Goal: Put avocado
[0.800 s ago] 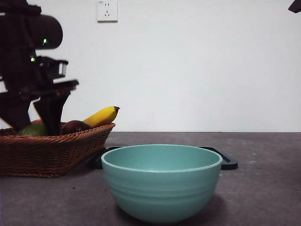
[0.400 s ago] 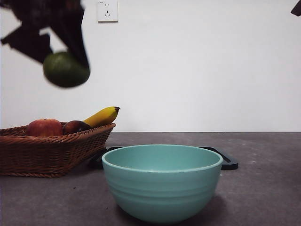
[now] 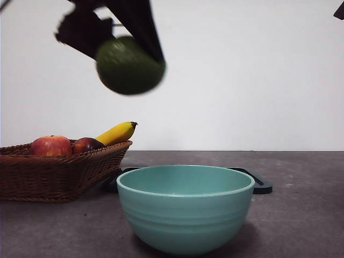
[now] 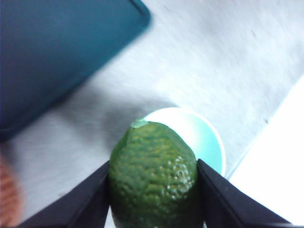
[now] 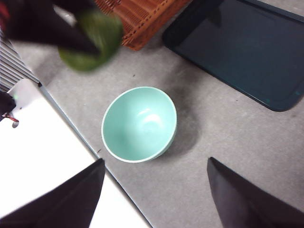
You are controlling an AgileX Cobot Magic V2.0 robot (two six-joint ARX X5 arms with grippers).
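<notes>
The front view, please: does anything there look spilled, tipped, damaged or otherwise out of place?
Nothing stands out. The bowl stands upright on the table, and the basket sits level with apple and banana inside. The avocado is clamped in the left end effector, high in the air.

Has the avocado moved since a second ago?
Yes. The avocado, clamped in the left gripper, came up out of the wicker basket and has moved sideways toward the teal bowl, now in the air short of it.
</notes>
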